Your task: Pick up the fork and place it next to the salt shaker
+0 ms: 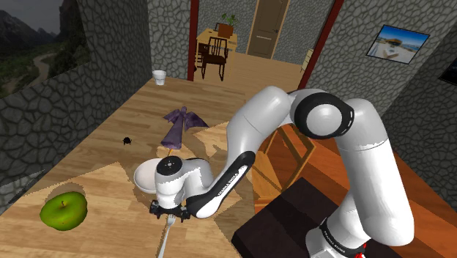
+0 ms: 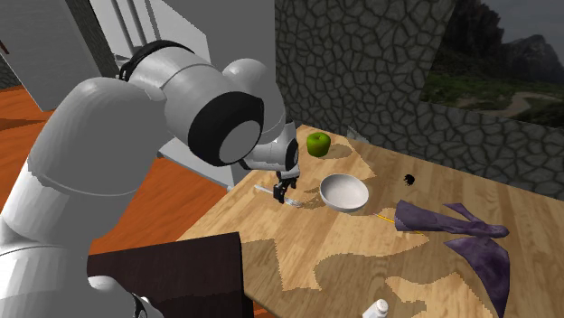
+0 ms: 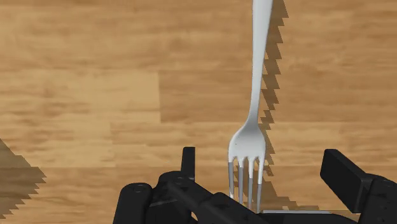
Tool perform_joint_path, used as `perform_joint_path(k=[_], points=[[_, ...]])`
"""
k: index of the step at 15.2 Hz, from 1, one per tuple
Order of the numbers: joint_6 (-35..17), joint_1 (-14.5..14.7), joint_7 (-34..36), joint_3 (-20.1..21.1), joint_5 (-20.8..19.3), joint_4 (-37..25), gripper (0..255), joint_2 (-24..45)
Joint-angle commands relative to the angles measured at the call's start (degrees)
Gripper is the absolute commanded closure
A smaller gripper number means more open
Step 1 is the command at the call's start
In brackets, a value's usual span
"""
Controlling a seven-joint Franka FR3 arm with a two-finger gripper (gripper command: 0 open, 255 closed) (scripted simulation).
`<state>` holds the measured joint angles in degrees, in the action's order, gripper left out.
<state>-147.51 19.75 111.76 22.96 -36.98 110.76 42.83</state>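
A silver fork (image 3: pixel 257 95) lies flat on the wooden table, its tines between my gripper's (image 3: pixel 264 173) two black fingers. The fingers stand apart on either side of the tines and do not touch them, so the gripper is open. In the shoulder view the gripper (image 1: pixel 170 212) hangs low over the table with the fork's handle (image 1: pixel 166 239) running toward the near edge. The second exterior view has the gripper (image 2: pixel 282 191) just over the fork (image 2: pixel 265 190). The white salt shaker (image 1: pixel 159 76) stands on the table's side away from the stone wall; the second exterior view has the shaker (image 2: pixel 377 310) at its bottom edge.
A white bowl (image 1: pixel 149 174) sits close behind the gripper. A green apple (image 1: pixel 64 211) lies at the shoulder view's left. A purple cloth-like thing (image 1: pixel 180 122) and a small black object (image 1: pixel 127 139) lie beyond the bowl. A stone wall borders the table.
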Motion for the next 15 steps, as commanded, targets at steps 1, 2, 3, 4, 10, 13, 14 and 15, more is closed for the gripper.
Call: perform_joint_path(k=[1, 2, 3, 4, 10, 13, 14, 15], points=[[-0.8, 0.5, 0.5, -0.8, -0.7, -0.8, 0, 1.4], [-1.1, 0.8, 0.7, -1.2, -1.0, -1.1, 0, 2.1], [-1.5, 1.1, 0.9, -1.5, -1.3, -1.5, 0, 2.8], [-1.8, 1.3, 1.1, -1.9, -1.6, -1.8, 0, 3.5], [-2.0, 1.4, 1.2, -2.1, -1.8, -2.1, 0, 3.9], [-2.0, 1.4, 1.2, -2.1, -1.8, -2.1, 255, 3.9], [-2.0, 1.4, 1.2, -2.1, -1.8, -2.1, 255, 3.9], [-2.0, 1.5, 1.2, -2.1, -1.8, -2.1, 255, 3.9]])
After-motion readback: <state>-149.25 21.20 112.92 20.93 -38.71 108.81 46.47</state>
